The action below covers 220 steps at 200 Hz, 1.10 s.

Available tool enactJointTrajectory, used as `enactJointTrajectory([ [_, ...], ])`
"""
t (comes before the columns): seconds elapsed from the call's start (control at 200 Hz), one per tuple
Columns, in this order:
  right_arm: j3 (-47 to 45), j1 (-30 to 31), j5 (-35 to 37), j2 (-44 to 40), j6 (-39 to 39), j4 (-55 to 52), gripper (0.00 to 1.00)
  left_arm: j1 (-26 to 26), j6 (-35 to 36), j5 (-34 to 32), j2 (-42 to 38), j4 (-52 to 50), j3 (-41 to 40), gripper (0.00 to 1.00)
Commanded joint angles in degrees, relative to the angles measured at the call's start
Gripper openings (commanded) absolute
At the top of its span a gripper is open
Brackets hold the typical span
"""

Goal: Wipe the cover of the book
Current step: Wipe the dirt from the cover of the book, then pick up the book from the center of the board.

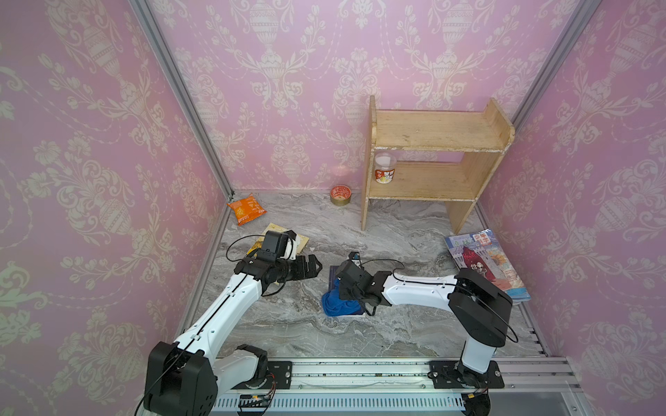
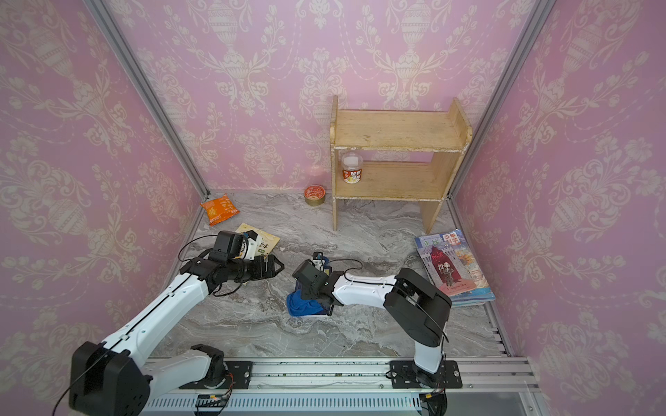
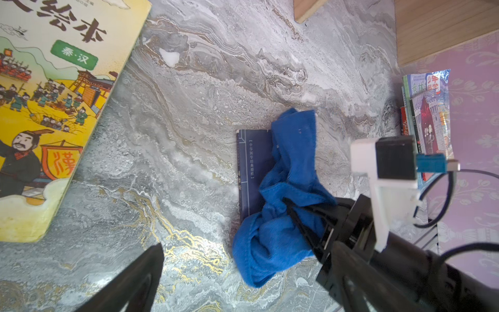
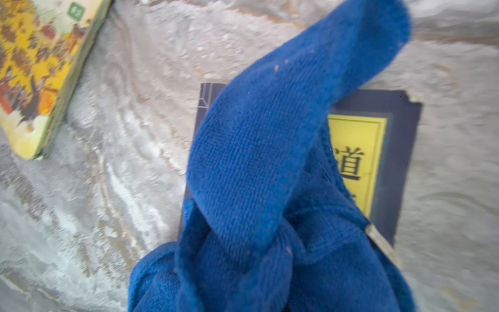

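Note:
A dark navy book with a yellow title label lies flat at the middle of the marble table. A crumpled blue cloth covers most of its cover. My right gripper is shut on the cloth, low over the near end of the book; in its own wrist view the cloth hides its jaws. My left gripper hovers open and empty to the left of the book, two dark fingers showing.
A yellow picture book lies under the left arm. An orange snack bag and a red tin sit at the back. A wooden shelf holds a cup. Stacked books lie right.

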Motion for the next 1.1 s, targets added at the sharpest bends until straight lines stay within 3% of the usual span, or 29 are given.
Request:
enactJointTrajectory([
  [0.0, -6.41, 0.09, -3.33, 1.44, 2.56, -9.46, 0.0, 0.5, 0.56, 0.85, 0.06, 0.3, -0.74, 0.99],
  [0.17, -15.77, -1.49, 0.7, -9.79, 2.2, -14.08, 0.0, 0.46, 0.22, 1.45, 0.62, 0.37, -0.59, 0.99],
  [0.265, -14.18, -0.09, 2.59, -13.17, 0.98, -17.63, 0.0, 0.32, -2.28, 2.22, 0.67, -1.0, 0.37, 0.99],
  [0.375, -9.89, 1.54, 5.49, -14.05, -0.04, -21.68, 0.0, -2.92, -10.16, 3.42, -2.82, -0.26, -0.26, 0.99],
  [0.475, -10.9, 0.58, 7.25, -18.49, 0.5, -21.39, 0.0, -9.3, -19.77, 2.05, -8.09, 11.96, -9.57, 0.99],
  [0.571, -14.51, -2.23, 6.98, -25.21, 0.63, -20.55, 0.0, -13.92, -24.51, 0.02, -9.67, 27.46, -19.97, 0.99],
  [0.661, -18.0, -5.79, 6.06, -30.58, 0.62, -21.79, 0.0, -15.91, -26.4, 0.46, -6.98, 38.03, -25.33, 0.99],
  [0.796, -23.04, -10.86, 2.68, -35.31, 0.76, -22.51, 0.0, -19.41, -26.19, -0.07, -2.1, 44.3, -26.02, 0.99],
  [1.096, -32.23, -12.08, -3.68, -31.15, 5.09, -12.02, 0.0, -24.4, -34.4, 1.35, 14.65, 53.18, -25.3, 0.99],
])
